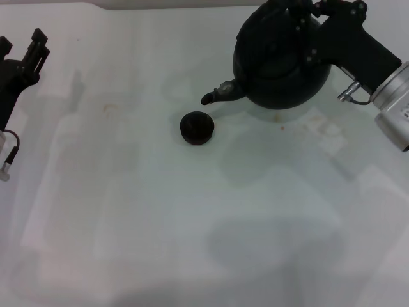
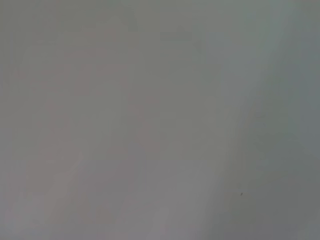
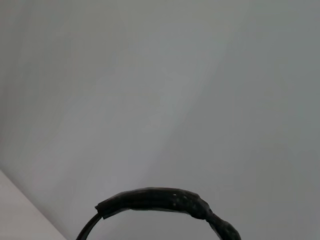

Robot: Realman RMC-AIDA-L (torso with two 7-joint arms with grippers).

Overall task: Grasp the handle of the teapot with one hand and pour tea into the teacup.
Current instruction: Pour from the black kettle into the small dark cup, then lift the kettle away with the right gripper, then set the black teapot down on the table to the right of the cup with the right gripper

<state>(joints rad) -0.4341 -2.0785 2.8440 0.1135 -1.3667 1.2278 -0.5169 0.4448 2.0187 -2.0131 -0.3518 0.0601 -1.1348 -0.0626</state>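
The round black teapot [image 1: 281, 64] hangs at the back right, its short spout [image 1: 216, 94] pointing left and down toward the teacup. My right gripper [image 1: 305, 14] sits over the pot's top, shut on the handle, which it hides in the head view. In the right wrist view the textured black handle [image 3: 160, 200] arches close under the camera. The small black teacup [image 1: 196, 128] stands on the table just in front of and below the spout, apart from it. No tea shows. My left gripper [image 1: 22, 46] is parked open at the far left, holding nothing.
The white table [image 1: 160, 224] stretches wide in front of the cup. Small brownish stains [image 1: 281, 125] mark it below the teapot. A cable and plug [image 1: 7, 163] hang from the left arm. The left wrist view shows only blank surface.
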